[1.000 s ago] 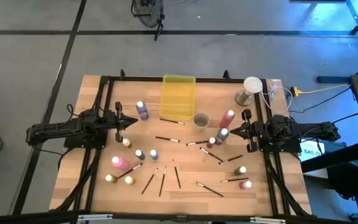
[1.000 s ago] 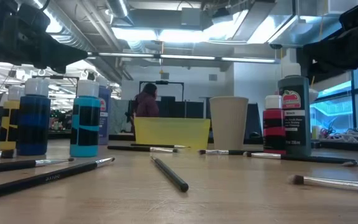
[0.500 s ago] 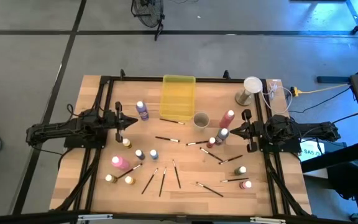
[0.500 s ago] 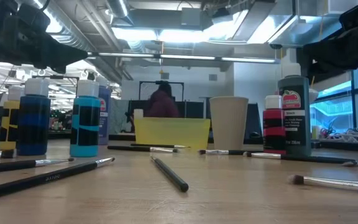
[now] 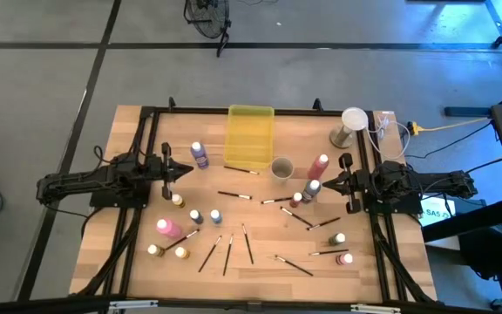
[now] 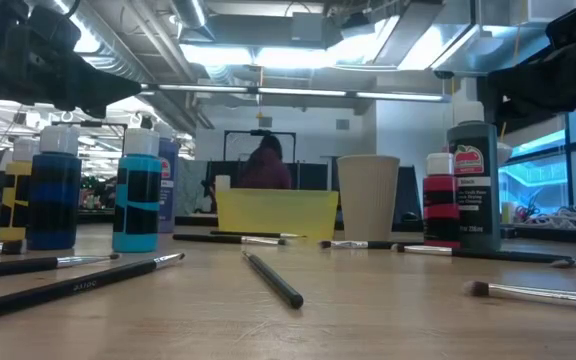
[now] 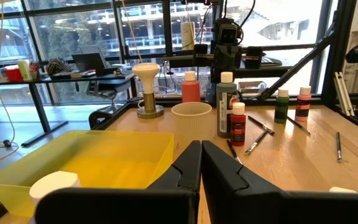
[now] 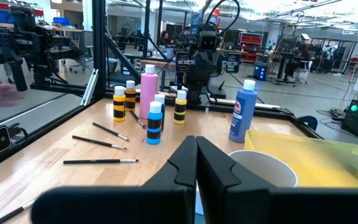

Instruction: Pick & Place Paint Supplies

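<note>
Nothing picked yet: left gripper (image 5: 176, 170) and right gripper (image 5: 336, 183) wait at the surface's (image 5: 260, 262) sides, fingers closed and empty, paint bottles (image 5: 199, 155) and brushes (image 5: 247, 243) scattered between them, so next one must open and reach.

The place is a robotics lab in a big industrial hall. The ceiling shows bare ducts (image 6: 158, 55) and long strip lights (image 6: 298, 95). Beyond the left gripper (image 7: 199, 163) there are large windows (image 7: 73, 37) and a desk (image 7: 61, 78). Beyond the right gripper (image 8: 194, 158) stand more work stations with equipment (image 8: 278, 53).
</note>
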